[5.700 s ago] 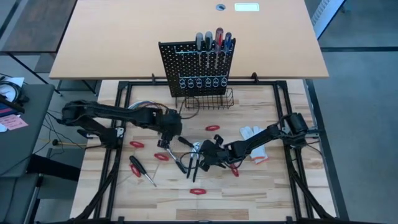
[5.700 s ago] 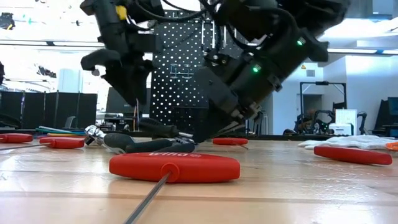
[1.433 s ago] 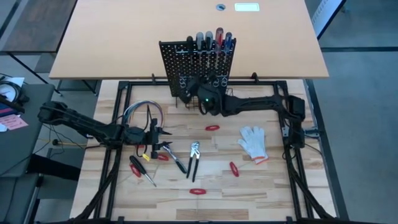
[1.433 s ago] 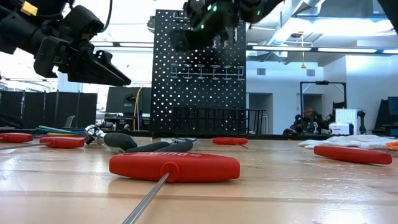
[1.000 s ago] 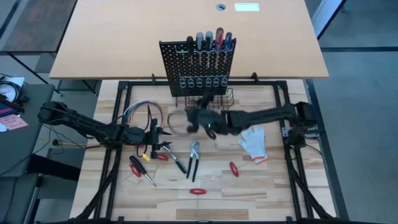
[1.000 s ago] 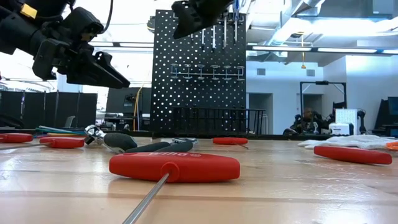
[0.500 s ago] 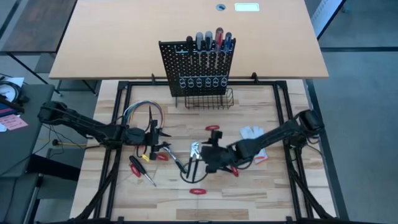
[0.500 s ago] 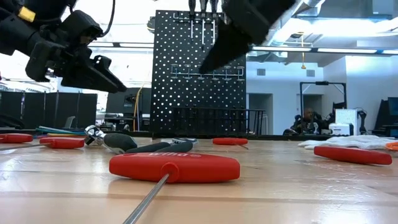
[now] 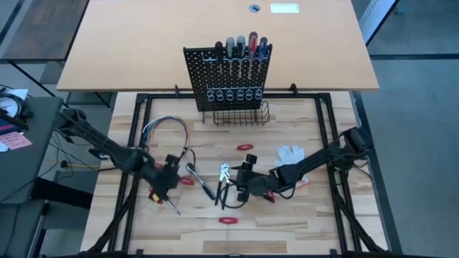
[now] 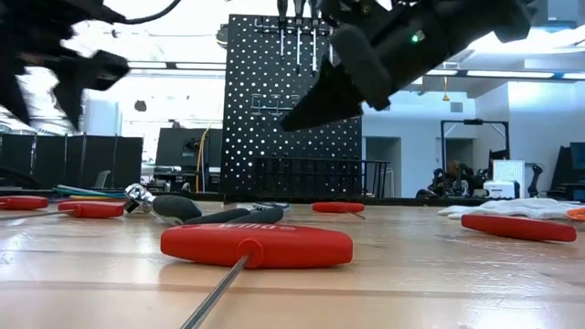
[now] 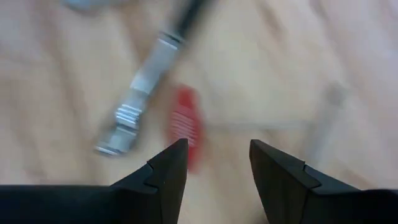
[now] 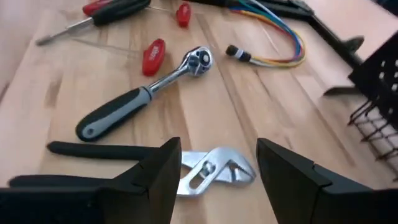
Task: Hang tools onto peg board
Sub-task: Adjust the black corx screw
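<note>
High view, peg board (image 9: 228, 77): stands upright at the far middle of the table (image 9: 287, 215), screwdrivers (image 9: 244, 49) slotted along its top, a wire basket (image 9: 240, 115) at its base.
High view, right gripper (image 9: 240, 188): raised well above the pliers (image 9: 224, 188) near the table's middle, the white glove (image 9: 290, 153) to its right.
High view, left gripper (image 9: 166, 180): left of centre, beside a small red handle (image 9: 187, 180), with the cable bundle (image 9: 163, 129) farther back.
High view, loose tools: a ratchet (image 9: 201, 180) left of the pliers; red handles lie scattered.
Low view, table front: a red T-handle driver (image 10: 256, 247) lies nearest; the peg board rises behind.
Left wrist view, fingers (image 11: 171, 171): spread apart, nothing between them, above a red handle (image 11: 185, 124) and a metal shaft (image 11: 140, 106); blurred.
Right wrist view, fingers (image 12: 163, 171): spread wide, empty, straddling the silvery pliers head (image 12: 214, 168); the black-gripped ratchet (image 12: 143, 93) lies just beyond.
</note>
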You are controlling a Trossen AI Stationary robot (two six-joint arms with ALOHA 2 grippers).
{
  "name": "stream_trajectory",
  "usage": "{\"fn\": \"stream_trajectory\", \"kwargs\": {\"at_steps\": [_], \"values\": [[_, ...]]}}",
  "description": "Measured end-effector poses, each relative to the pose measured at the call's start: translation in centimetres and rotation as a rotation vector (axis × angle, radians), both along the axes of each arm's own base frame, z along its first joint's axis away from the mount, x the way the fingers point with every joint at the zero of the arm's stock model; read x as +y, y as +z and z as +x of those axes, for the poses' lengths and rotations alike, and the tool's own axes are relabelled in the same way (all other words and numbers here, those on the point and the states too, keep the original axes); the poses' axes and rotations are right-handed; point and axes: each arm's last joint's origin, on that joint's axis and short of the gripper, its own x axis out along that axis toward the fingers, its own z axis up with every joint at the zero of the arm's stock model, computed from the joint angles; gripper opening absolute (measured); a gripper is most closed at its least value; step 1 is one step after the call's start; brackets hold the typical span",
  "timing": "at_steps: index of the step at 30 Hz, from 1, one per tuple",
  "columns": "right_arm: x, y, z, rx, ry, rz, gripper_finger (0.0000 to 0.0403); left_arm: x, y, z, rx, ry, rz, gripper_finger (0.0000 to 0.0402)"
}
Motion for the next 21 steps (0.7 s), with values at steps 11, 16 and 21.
{"fn": "stream_trajectory", "kwargs": {"at_steps": [11, 16, 21], "values": [[0.5, 0.5, 0.2, -0.019, 0.088, -0.075, 0.0214, -6.2, -2.0, 0.1, 0.429, -0.023, -0.031, 0.0169], [-0.2, 1.0, 0.8, -0.066, 0.09, -0.109, 0.0214, -6.0, -4.4, -0.3, 0.575, 0.035, 0.122, 0.0169], [-1.0, 1.1, 1.1, -0.07, 0.07, -0.113, 0.0214, -5.7, -6.6, -0.1, 0.598, -0.02, 0.327, 0.0169]]}}
